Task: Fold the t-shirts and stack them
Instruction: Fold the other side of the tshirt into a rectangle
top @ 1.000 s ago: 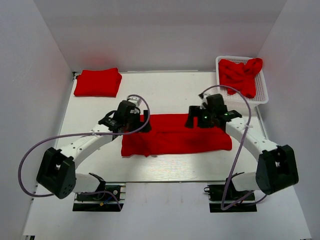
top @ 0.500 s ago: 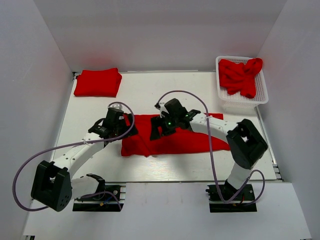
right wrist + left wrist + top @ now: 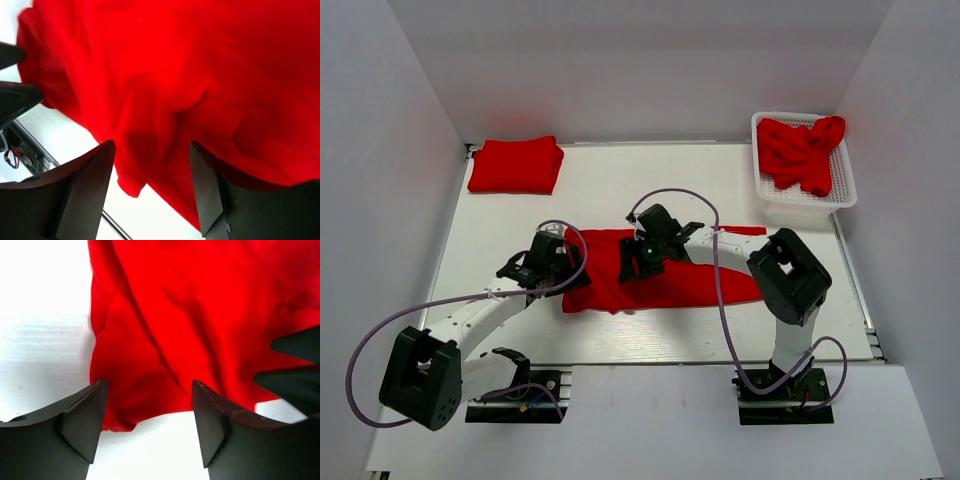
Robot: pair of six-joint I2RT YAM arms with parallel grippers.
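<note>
Left pincer (image 3: 150,392): jaws spread, straddling the near left hem of the flat t-shirt (image 3: 690,282); no cloth pinched.
Right pincer (image 3: 151,150): jaws spread over a wrinkled ridge of the same garment, close beside its partner; nothing gripped.
Position of flat t-shirt: lies as a broad band across the middle of the worktop (image 3: 650,180); left end rumpled, right end smoother.
Step in hand (judgement): taking hold at the left end for the next fold.
Method: lower each pincer until one finger slides under the hem. Catch every layer, not the top ply alone. Close both together. Lift evenly so the band does not twist. Keep the two apart to avoid contact.
Folded t-shirt (image 3: 515,165): far left corner, well apart; probable base of the stack.
Basket (image 3: 790,207): white mesh, far right corner; holds bunched t-shirts (image 3: 805,150) awaiting folding.
</note>
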